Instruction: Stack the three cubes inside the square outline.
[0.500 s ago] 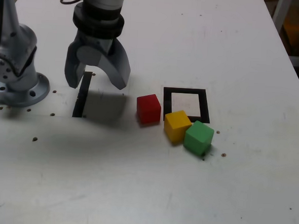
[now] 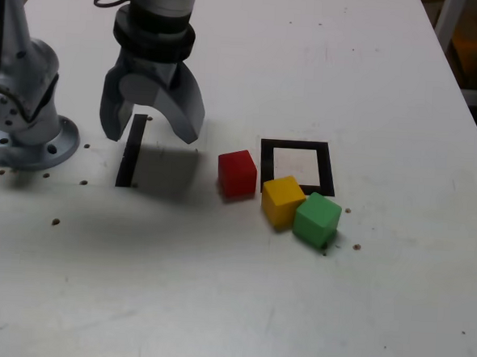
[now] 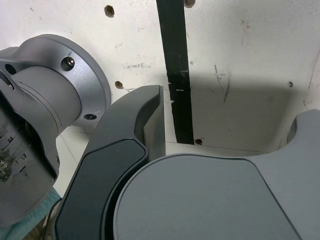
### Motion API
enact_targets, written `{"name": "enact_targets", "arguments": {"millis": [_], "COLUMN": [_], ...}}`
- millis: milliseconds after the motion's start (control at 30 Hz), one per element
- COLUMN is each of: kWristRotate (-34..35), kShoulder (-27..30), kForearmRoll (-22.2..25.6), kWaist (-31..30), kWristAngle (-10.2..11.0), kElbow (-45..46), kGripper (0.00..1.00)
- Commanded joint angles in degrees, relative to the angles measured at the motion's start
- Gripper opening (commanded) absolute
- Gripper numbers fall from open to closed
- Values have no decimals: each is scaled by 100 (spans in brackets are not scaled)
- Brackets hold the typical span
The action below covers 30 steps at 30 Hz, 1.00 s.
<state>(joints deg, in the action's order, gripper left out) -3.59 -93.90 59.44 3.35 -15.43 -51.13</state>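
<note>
Three cubes are seen on the white table point(image 2: 393, 301), none inside the square outline point(image 2: 297, 167). The red cube point(image 2: 237, 173) is placed just left of the outline's left edge in the exterior view. The yellow cube point(image 2: 282, 201) is sat at the outline's near edge, overlapping its near-left corner as seen from the camera. The green cube point(image 2: 316, 219) is touching the yellow one on its right, nearer still, turned at an angle. The outline's white centre is left bare.

The gripper point(image 2: 148, 131) is held above the table, well apart from the cubes, at the exterior view's left. Its jaws are spread wide and nothing is held between them. A straight black strip point(image 2: 130, 151) is seen below the gap (also visible in the wrist view point(image 3: 176, 75), running between the fingers). The gripper's shadow is cast on the table just right of the strip.

The arm's base point(image 2: 25, 93) is bolted at the far left of the exterior view.
</note>
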Motion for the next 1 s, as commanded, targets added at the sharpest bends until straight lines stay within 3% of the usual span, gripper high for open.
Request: {"name": "enact_targets", "arguments": {"millis": [0, 567, 967], "kWristRotate": [-9, 88, 369], "kShoulder": [38, 103, -473], "kForearmRoll": [4, 178, 130], "kWaist": [2, 45, -229], "kWristAngle": [-4, 103, 209], "kElbow": [22, -480, -1507], "kGripper": [91, 91, 91]}}
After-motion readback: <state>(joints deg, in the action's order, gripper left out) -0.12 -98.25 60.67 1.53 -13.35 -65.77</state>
